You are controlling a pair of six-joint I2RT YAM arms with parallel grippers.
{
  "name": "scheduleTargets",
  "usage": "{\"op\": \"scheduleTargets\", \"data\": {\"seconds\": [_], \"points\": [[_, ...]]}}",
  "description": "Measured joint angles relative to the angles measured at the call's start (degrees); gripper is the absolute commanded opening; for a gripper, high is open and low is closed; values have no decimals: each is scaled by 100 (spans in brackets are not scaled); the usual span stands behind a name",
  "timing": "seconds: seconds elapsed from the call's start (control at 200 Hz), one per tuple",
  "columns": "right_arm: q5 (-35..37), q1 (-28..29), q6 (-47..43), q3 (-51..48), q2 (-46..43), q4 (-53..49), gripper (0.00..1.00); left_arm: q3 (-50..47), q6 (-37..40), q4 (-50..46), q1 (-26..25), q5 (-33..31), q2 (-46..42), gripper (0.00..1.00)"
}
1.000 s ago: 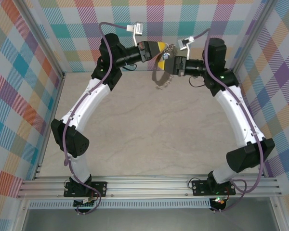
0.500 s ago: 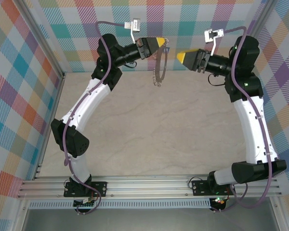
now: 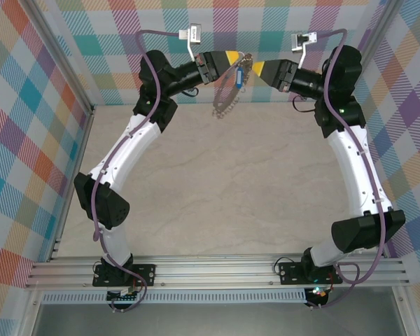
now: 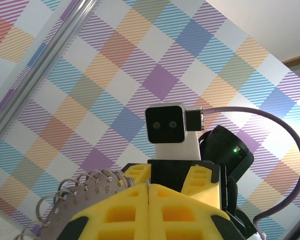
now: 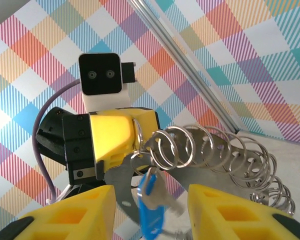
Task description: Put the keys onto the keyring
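One small key (image 5: 151, 202) with a blue tag appears to hang from a wire loop at the upper end of the keyring (image 4: 57, 215), high above the table (image 3: 217, 189) and close to the back wall. The keyring is held up in the air rather than laid flat, presumably so that its loops hang free and can be reached from the side. It is clamped by its flat grey band in the left gripper (image 3: 232, 59), whose yellow fingers are pressed fully together on it. The rest of the hoop droops below and to the left of that grip. The right gripper (image 3: 256, 67) is set nose to nose with the left one. Its fingers are parted, and the key is framed in the gap between them without being visibly touched by either, so nothing is judged to be held there. Such a placement suits either a pinch on the key to seat it further or a letting-go of it; which is meant cannot be told.
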Motion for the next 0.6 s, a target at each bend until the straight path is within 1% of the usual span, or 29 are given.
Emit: {"op": "scheduleTargets", "data": {"seconds": [0.345, 0.6], "points": [[17, 197, 146, 341, 105, 267, 37, -76, -44, 61, 0, 79, 2, 0], [22, 262, 155, 428, 262, 278, 37, -81, -44, 66, 0, 120, 2, 0]]}}
